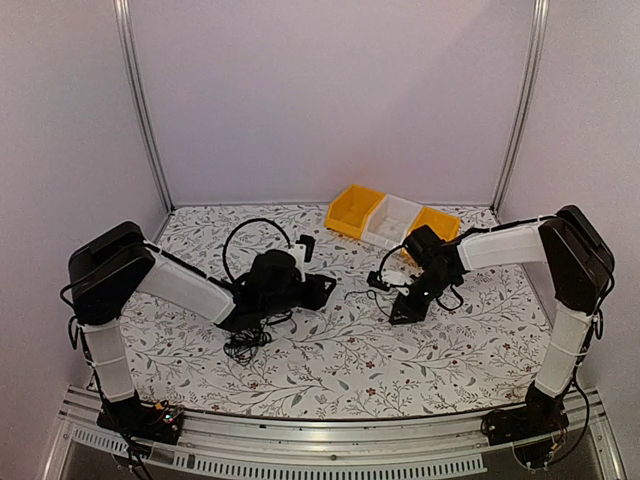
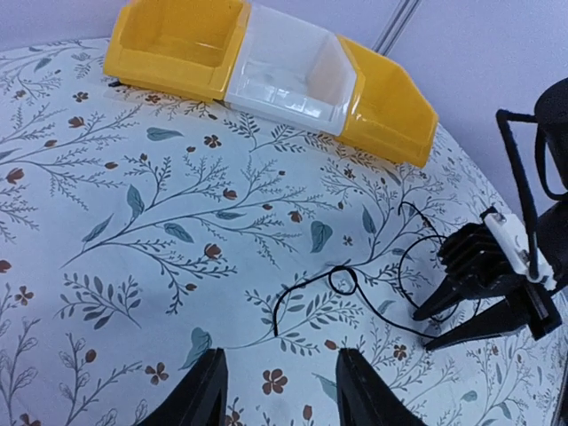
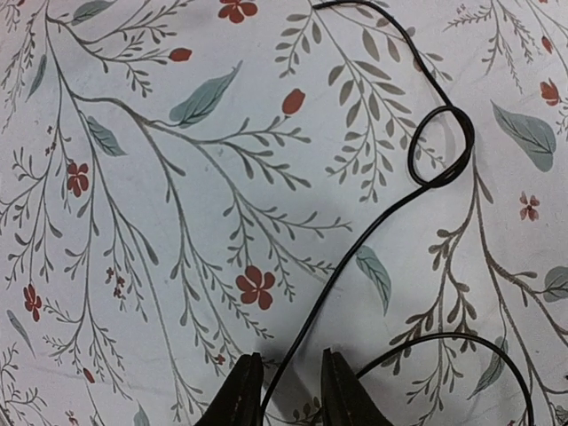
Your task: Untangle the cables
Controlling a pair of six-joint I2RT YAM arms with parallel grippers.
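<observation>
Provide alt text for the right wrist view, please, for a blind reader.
A thin black cable runs up from between the parted fingertips of the right gripper and curls into a small loop on a floral tablecloth.

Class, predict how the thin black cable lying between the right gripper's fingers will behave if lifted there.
Probably floppy: the cable lies in loose curves with a small loop, so it should droop either side of the right gripper. Likely very light, being so thin. It may slip through jaws not fully closed.
</observation>
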